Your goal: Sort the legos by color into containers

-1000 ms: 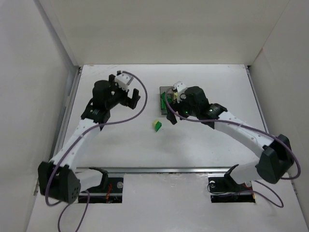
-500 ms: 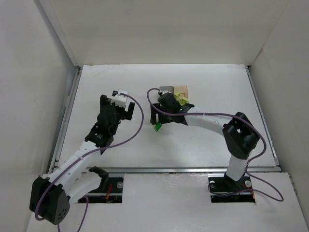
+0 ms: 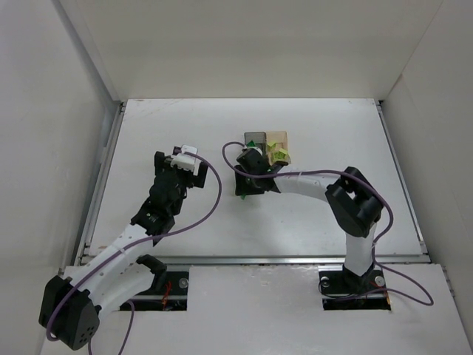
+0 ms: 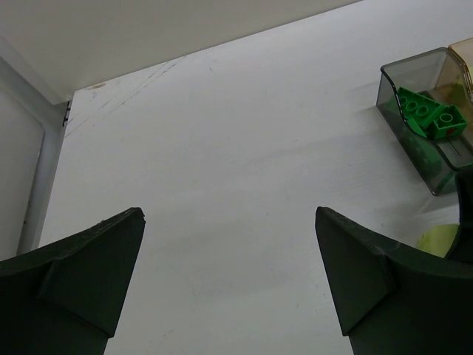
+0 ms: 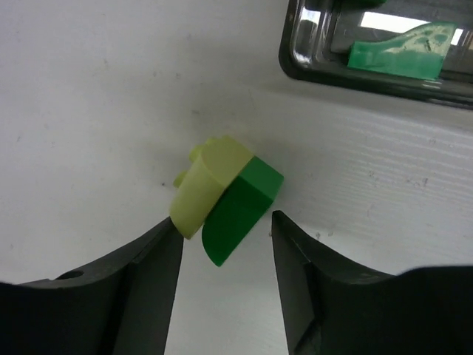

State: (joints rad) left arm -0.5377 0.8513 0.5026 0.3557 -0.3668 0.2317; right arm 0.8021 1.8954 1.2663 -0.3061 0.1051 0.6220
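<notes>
Top view: the left gripper [image 3: 181, 164] hangs over bare desk [image 3: 170, 118] left of centre, jaws wide apart, nothing in them. The right gripper [image 3: 247, 182] sits down low at mid-frame, just below the two containers. The grey container [image 3: 256, 138] and the orange container [image 3: 279, 137] touch side by side, and lime bricks [image 3: 278, 153] show in the orange one.

Left wrist view: both fingers [image 4: 77, 274] are spread to the frame's bottom corners with only white desk between them. At the right edge the grey container [image 4: 414, 159] holds green legos [image 4: 429, 115], and a bit of pale brick [image 4: 437, 240] peeks in at lower right.

Right wrist view – the good one. A pale yellow-green brick [image 5: 211, 181] and a dark green brick [image 5: 244, 203] lie stuck together on the desk at centre. The right gripper [image 5: 225, 237] straddles them with jaws apart: the left-hand finger is up against the pale brick, while a sliver of desk shows beside the green one – not clamped. The grey container's rim [image 5: 295, 63] is at upper right, with a green piece [image 5: 399, 55] inside.
</notes>
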